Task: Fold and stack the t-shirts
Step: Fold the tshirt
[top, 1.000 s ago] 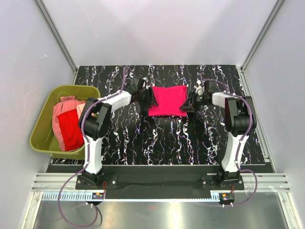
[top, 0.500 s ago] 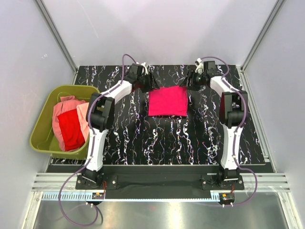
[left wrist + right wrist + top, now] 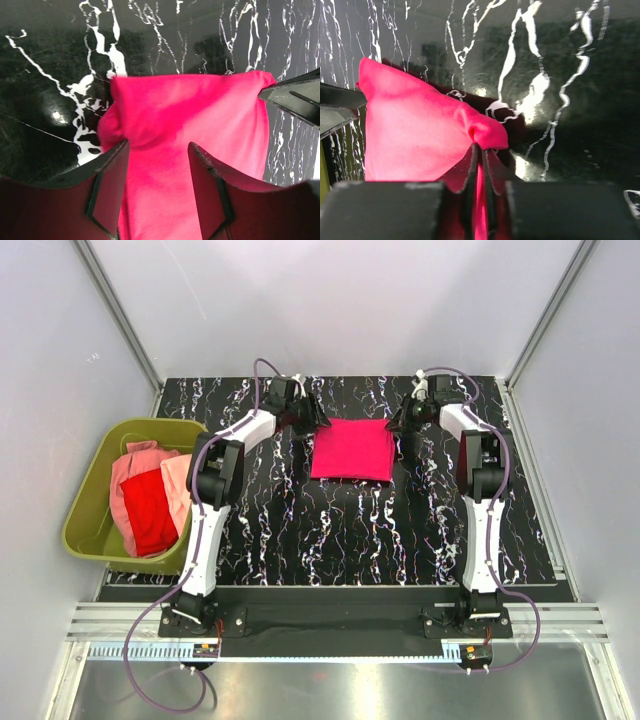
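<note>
A bright magenta t-shirt point(image 3: 352, 449) lies folded into a square on the black marbled table point(image 3: 330, 530). My left gripper point(image 3: 314, 422) is at its far left corner. In the left wrist view that gripper point(image 3: 157, 150) is open, its fingers point(image 3: 112, 180) straddling the magenta cloth point(image 3: 200, 115). My right gripper point(image 3: 400, 422) is at the far right corner. In the right wrist view it point(image 3: 481, 150) is shut on a pinched fold of the magenta cloth point(image 3: 415, 130). A red t-shirt point(image 3: 150, 510) and a salmon-pink t-shirt point(image 3: 125, 472) lie crumpled in the tub.
An olive-green tub point(image 3: 82, 502) sits at the table's left edge. Pale walls enclose the table at the back and on both sides. Purple cables loop above both wrists. The arm bases stand at the near edge.
Both grippers moved from the shirt's side edges to its far corners. The right gripper opened, then shut on the far right corner. The left gripper stayed open.
</note>
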Robot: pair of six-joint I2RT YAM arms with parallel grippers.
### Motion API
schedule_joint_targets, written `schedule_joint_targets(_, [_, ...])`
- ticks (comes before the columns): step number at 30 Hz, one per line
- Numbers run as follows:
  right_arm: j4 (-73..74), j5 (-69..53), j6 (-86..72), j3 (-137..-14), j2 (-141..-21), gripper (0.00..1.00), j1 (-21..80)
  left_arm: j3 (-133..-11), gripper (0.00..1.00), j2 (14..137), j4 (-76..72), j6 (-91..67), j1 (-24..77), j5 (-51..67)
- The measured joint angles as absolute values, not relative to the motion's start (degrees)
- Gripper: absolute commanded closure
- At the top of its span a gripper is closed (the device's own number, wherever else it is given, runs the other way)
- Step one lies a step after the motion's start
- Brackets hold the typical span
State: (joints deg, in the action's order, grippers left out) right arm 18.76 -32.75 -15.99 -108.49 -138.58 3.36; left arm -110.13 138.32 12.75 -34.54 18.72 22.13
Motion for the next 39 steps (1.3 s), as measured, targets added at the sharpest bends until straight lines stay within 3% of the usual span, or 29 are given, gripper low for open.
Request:
schedule_joint_targets(4, [16.4, -34.3, -17.6, -107.2, -138.6, 0.98, 2.0, -110.1, 0.44, 139.0, 12.3, -35.7, 18.3, 22.1])
schedule_joint_targets(6, [15.4, -35.6, -18.6, -107.0, -138.7, 0.92, 1.3, -110.1, 0.44, 139.3, 12.0, -36.3, 18.1, 22.2])
schedule_joint_targets(7, [14.9, -36.1, -19.1, -107.0, -138.7, 0.85, 1.0, -110.1, 0.44, 139.3, 11.9, -36.5, 18.0, 22.2])
schedule_joint_targets(8, [14.5, -36.7, -19.5, -107.0, -138.8, 0.72, 0.8, -110.1, 0.44, 139.3, 11.8, -36.8, 18.0, 22.3])
schedule_joint_targets(11, [14.2, -38.3, -20.3, -107.2, -139.0, 0.62, 0.2, -110.1, 0.44, 139.3, 11.3, -37.6, 17.9, 22.8])
schedule_joint_targets(12, [14.1, -38.7, -20.5, -107.2, -139.1, 0.51, 0.1, -110.1, 0.44, 139.3, 11.0, -37.9, 17.9, 23.0])
schedule_joint_targets(16, [14.2, -39.4, -21.3, -107.1, -139.2, 0.43, 0.1, -110.1, 0.44, 139.3, 10.7, -38.3, 17.8, 24.1])
schedule_joint_targets(19, [14.0, -39.5, -21.9, -106.8, -139.2, 0.30, 0.1, -110.1, 0.44, 138.9, 11.3, -38.2, 17.7, 24.5])
schedule_joint_targets(24, [15.1, -38.4, -22.5, -105.6, -137.0, 0.28, 0.1, -106.6, 0.44, 133.3, 15.7, -36.6, 17.7, 24.9])
schedule_joint_targets(33, [18.0, -36.9, -21.6, -98.1, -130.1, 0.28, 0.1, -92.4, 0.44, 109.6, 23.3, -31.4, 18.2, 26.1])
schedule_joint_targets(39, [20.1, -34.9, -20.0, -92.7, -128.1, 0.27, 0.1, -87.2, 0.44, 100.1, 29.3, -24.7, 23.2, 27.7])
